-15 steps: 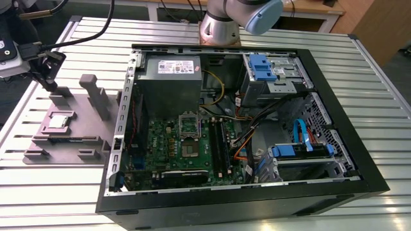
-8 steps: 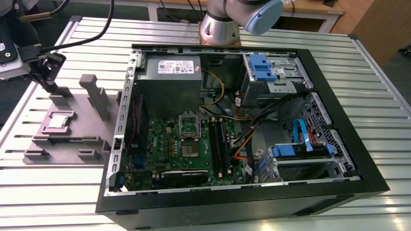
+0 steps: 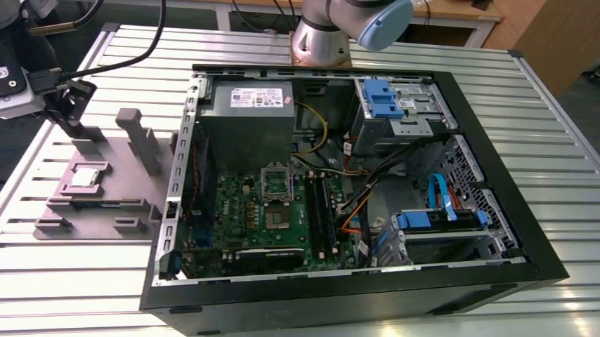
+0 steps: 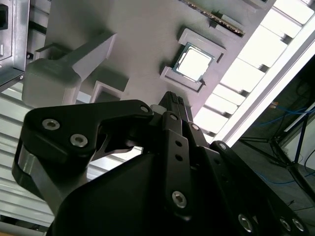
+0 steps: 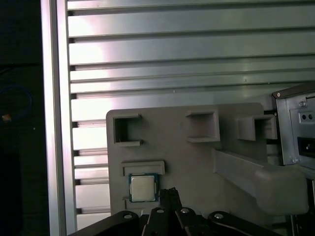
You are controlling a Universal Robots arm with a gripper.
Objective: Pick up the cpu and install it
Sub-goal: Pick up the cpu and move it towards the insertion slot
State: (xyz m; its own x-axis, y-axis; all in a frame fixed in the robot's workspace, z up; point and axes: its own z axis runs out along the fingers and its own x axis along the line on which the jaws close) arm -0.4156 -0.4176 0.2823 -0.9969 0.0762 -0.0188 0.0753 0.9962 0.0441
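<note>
Closed on nothing, the end effector (image 4: 172,98) hovers near the cpu (image 4: 194,63). It lies in a tray (image 5: 197,162) recess.

The exterior view looked down from above on the open computer case (image 3: 328,309) and the tray (image 3: 94,203) on the table (image 3: 525,105). Both wrist views (riding just behind the gripper (image 5: 170,194)) faced that same tray from close, sharing the cpu (image 5: 142,187).
</note>
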